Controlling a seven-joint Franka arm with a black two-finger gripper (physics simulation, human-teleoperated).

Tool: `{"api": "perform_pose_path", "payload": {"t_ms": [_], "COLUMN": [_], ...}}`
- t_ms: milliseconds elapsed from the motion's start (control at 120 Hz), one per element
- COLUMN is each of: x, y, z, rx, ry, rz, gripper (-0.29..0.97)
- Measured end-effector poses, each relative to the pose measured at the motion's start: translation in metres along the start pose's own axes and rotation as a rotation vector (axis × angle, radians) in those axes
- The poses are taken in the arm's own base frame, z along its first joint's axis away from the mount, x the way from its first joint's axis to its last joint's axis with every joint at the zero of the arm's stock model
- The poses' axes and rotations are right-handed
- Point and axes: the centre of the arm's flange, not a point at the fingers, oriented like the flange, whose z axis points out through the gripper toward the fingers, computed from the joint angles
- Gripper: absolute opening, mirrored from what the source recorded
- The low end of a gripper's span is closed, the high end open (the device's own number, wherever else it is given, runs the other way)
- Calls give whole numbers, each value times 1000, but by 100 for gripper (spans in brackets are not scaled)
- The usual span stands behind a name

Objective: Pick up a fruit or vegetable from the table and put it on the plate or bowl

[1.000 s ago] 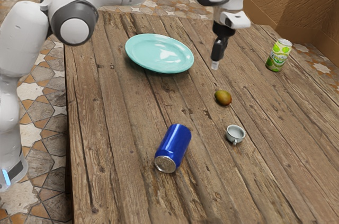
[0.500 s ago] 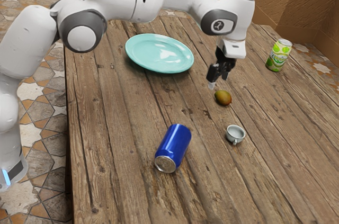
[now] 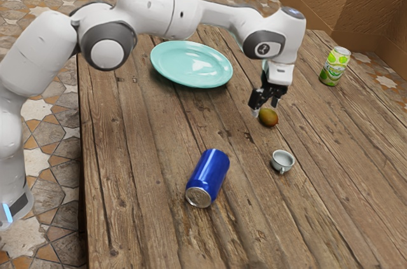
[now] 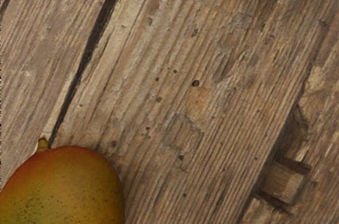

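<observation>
The arm reaches across the wooden table [image 3: 146,154] from the exterior view's left, and its black gripper [image 3: 262,106] hangs low with the fingers spread apart, just over the mango [image 3: 269,117]. The fingers are not clamped on the fruit, and whether either tip touches its skin cannot be told. The mango lies on the bare planks, well apart from the teal plate [image 3: 191,63] and between that plate and a small cup [image 3: 282,161] standing upright. A blue can [image 3: 207,177] lies on its side nearer the front edge, and a green can [image 3: 334,65] stands upright toward the exterior view's right. In the wrist view the mango [image 4: 61,187] sits close under the hand, its stem end against the weathered table [image 4: 212,86].
</observation>
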Motion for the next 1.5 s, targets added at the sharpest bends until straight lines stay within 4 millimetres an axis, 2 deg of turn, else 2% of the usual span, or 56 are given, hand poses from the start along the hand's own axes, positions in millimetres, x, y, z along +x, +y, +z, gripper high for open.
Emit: {"api": "perform_pose_path", "payload": {"t_ms": [517, 817, 1175, 1500], "x": [-4, -17, -14, -11], "y": [-18, -26, -29, -31], "z": [25, 33, 50, 62], "rx": [59, 72, 74, 77], "ry": [26, 21, 25, 28], "rz": [40, 33, 41, 38], "gripper": [68, 68, 67, 36]}}
